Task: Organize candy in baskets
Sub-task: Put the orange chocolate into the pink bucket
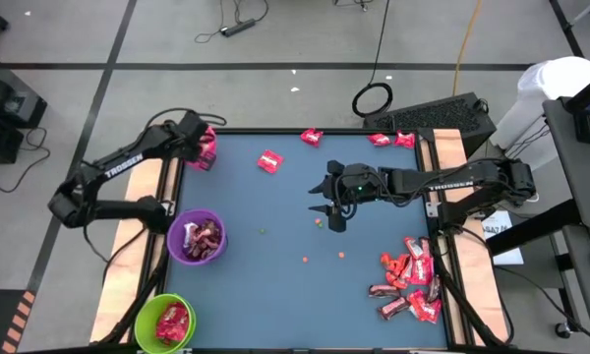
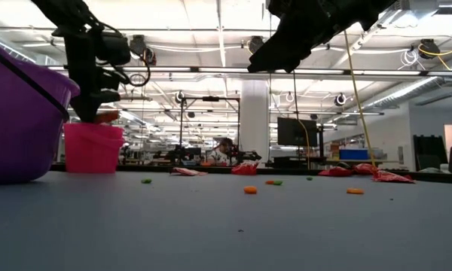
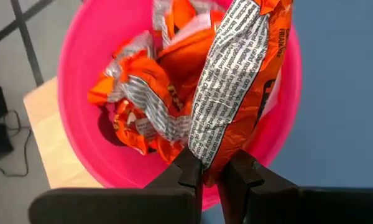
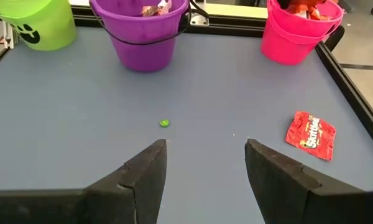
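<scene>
Over the pink basket (image 3: 81, 68), the left gripper (image 3: 214, 174) pinches an orange candy wrapper (image 3: 236, 81) upright, while the right gripper (image 4: 205, 168) hangs spread, empty, above the table (image 4: 236, 81).

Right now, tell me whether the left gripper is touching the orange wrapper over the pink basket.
Touching. The left wrist view shows the left gripper pinching the orange wrapper above the pink basket.

three baskets (image 4: 143, 37) (pink, purple, green), two arms (image 1: 442, 182)
</scene>
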Tool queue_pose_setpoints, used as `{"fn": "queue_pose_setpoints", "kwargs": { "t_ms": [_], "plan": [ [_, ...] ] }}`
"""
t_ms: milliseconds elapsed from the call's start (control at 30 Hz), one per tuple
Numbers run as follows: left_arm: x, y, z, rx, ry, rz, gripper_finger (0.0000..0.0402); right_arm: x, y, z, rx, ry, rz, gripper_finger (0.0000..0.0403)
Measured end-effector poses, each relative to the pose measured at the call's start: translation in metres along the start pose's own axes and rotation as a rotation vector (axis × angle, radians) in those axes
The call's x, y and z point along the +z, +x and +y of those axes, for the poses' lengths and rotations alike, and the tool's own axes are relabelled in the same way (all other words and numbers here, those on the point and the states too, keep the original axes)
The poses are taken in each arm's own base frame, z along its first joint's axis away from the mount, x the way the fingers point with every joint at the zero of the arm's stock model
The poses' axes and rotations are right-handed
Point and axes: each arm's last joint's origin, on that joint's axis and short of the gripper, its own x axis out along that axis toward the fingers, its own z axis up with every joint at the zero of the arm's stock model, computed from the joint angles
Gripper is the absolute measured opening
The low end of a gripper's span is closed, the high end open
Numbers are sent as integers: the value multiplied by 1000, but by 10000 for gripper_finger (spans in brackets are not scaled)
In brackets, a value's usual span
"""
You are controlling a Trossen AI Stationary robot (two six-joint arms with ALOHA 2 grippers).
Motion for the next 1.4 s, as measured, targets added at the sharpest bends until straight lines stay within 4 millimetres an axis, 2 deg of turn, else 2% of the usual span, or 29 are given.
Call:
{"fn": "queue_pose_setpoints", "kwargs": {
  "t_ms": [200,400,567,767,900,1167,1400],
  "plan": [
    [2,12,-4,19,28,63,35,0,0,0,6,18,0,205],
    [2,12,-4,18,73,73,38,0,0,0,6,23,0,205],
    [2,10,-3,18,86,82,75,0,0,0,6,23,0,205],
    [20,-10,0,6,85,12,142,0,0,0,5,23,1,205],
    [32,-27,4,-1,75,-43,170,-1,0,0,6,28,13,205],
    [35,-45,-3,-32,123,-110,177,-4,0,0,7,55,38,205],
    [35,-70,-36,-282,274,-316,177,-4,0,0,7,55,46,205]
  ]
}}
